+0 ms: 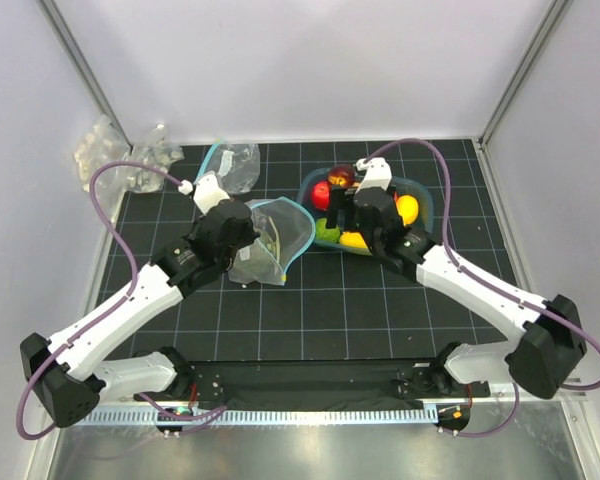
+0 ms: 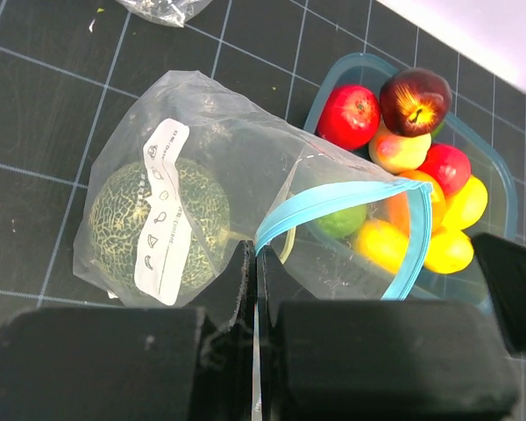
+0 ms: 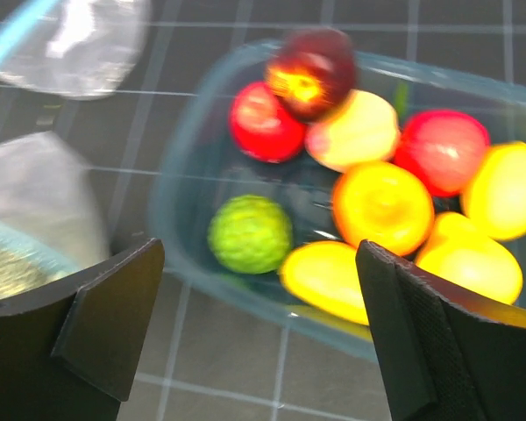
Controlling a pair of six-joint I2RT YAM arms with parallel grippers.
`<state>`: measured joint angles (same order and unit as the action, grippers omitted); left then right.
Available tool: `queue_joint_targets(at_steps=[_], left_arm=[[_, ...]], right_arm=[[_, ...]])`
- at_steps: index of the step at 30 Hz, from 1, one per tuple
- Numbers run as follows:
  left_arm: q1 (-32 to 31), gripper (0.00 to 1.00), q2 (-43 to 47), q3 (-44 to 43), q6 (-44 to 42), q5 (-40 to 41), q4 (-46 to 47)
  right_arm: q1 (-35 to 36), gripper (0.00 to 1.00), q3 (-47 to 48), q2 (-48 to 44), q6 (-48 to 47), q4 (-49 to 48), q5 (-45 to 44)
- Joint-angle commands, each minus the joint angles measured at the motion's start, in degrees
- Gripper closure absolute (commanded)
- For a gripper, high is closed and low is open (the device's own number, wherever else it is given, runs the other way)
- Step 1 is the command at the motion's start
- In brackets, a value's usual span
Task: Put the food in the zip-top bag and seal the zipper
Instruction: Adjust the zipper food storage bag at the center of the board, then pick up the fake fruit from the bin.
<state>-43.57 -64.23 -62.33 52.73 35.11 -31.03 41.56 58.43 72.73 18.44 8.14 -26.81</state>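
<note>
Inside zip-top bag [image 2: 237,132], melon [image 2: 123,219]; fruits [image 3: 381,206] within tub [image 3: 188,175]

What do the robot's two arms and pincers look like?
The left arm and right arm have white shells, black joints and bases, each with a looping purple cable. The left pincer and right pincer have blocky matte black fingers.

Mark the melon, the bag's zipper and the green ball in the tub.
melon [image 2: 114,215]: left wrist view, its netted left side.
zipper [image 2: 333,196]: left wrist view, top of the teal arc.
green ball [image 3: 250,234]: right wrist view, its centre.
</note>
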Motion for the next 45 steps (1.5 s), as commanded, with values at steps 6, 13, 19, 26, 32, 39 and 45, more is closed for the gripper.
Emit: queue_joint_targets(at_steps=[6, 13, 19, 26, 32, 39, 45], left_arm=[[0.2, 1.0, 2.3, -0.1, 4.2, 4.2, -1.7], [0.2, 1.0, 5.1, 2.6, 5.2, 5.5, -0.3], [0.2, 1.0, 4.4, 2.4, 4.5, 4.4, 0.3], [0.2, 0.99, 2.7, 2.2, 4.7, 2.2, 0.7], [0.2, 1.0, 2.2, 2.1, 4.7, 2.2, 0.7], [0.2, 1.0, 1.6, 1.9, 4.4, 1.9, 0.6], [0.2, 0.99, 1.2, 1.7, 4.1, 1.9, 0.6]], right_arm=[[-5.8, 0.0, 8.6, 12.2, 3.7, 0.3, -2.9], [-8.2, 0.0, 15.1, 23.7, 3.6, -3.5, -3.9], [-10.0, 0.0, 22.4, 32.5, 3.1, -3.8, -7.3], [-11.1, 0.0, 31.3, 41.2, 2.2, -2.2, -10.5], [-11.6, 0.08, 37.5, 46.4, 2.1, -0.5, -11.2], [-11.6, 0.55, 33.2, 42.6, 1.5, -2.0, -8.5], [-11.6, 0.68, 25.5, 30.3, 1.4, 0.0, 0.5]])
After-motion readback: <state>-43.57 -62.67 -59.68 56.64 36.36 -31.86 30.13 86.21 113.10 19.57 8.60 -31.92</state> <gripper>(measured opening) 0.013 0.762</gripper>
